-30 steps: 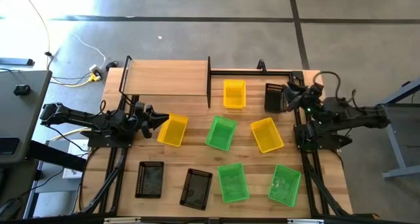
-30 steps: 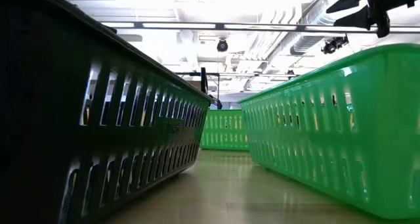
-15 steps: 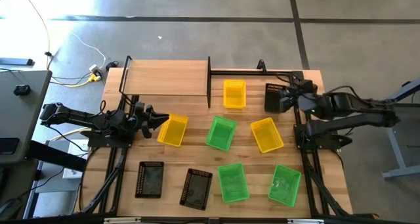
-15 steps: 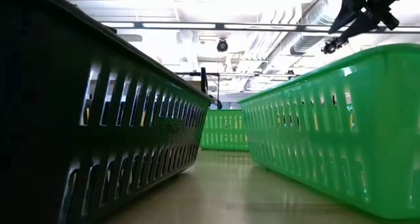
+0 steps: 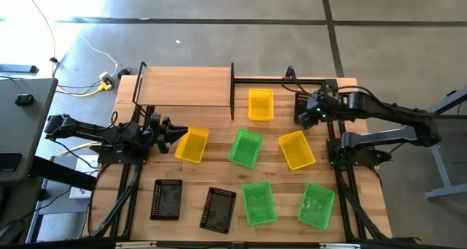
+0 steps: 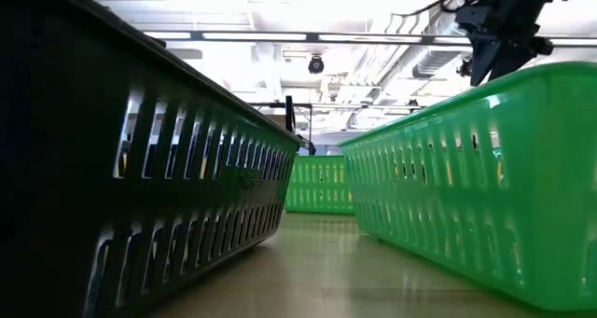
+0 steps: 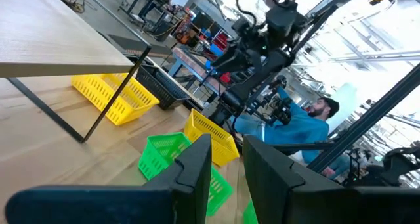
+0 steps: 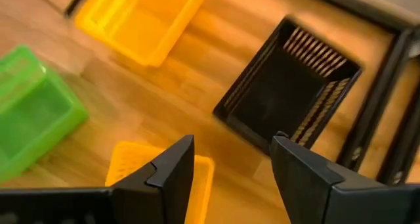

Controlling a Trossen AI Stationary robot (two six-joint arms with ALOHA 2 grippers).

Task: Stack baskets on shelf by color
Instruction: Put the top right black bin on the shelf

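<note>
Three yellow baskets, three green baskets, three black baskets, one wooden shelf, two robot arms

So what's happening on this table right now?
Nothing is stacked yet. The shelf is bare, and yellow, green and black baskets lie scattered over the table. The right gripper, fingers open and empty, hangs over the black basket at the table's far right. The left gripper waits beside a yellow basket near the shelf, holding nothing.
</note>
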